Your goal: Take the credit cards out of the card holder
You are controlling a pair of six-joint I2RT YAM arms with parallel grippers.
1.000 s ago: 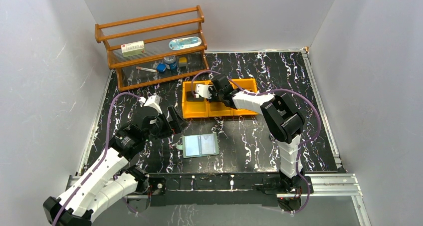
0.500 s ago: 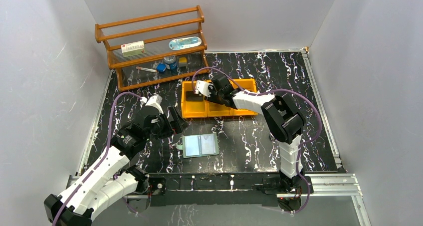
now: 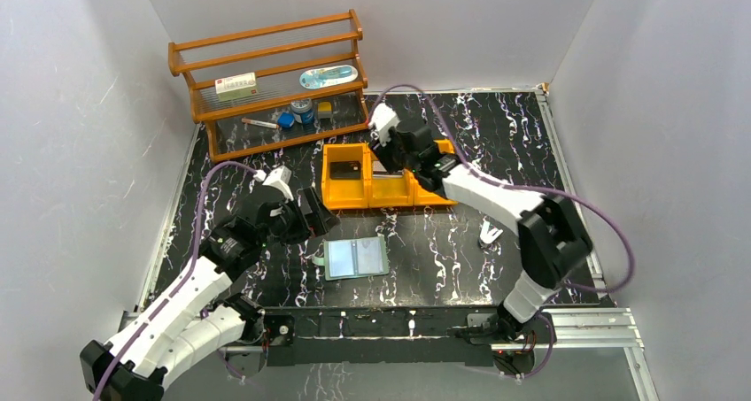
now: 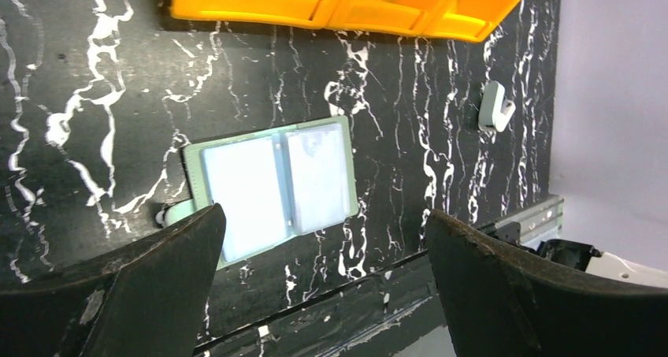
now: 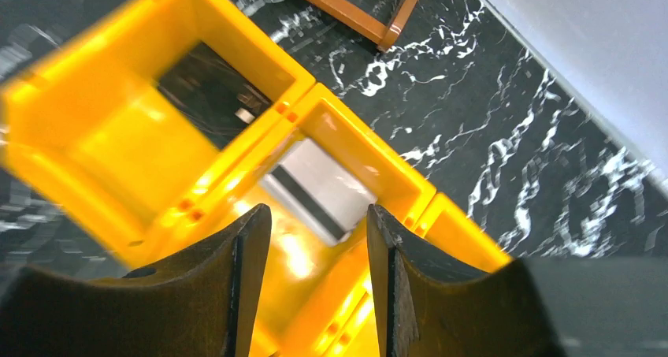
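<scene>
Top external view: card holder is lying flat and opened out on the black marbled table, lower centre of frame, just below the orange three-compartment bin; not touching it. Left gripper is hanging just off the holder's upper-left corner; pincer spread wide, gripping nothing. Left wrist view is agreeing: left gripper fingers are framing the card holder from above, no contact; two pale pockets showing side by side; can't tell if anything is inside them.

Right gripper is sitting above the bin, upper centre of frame; right wrist view is showing the right gripper with pincer apart and nothing between. Silvery-grey credit card with a dark stripe is lying flat in the bin's middle compartment; dark flat item is lying in the compartment to its upper left, too blurred to name. Small white hook is lying on the table, right of centre.
</scene>
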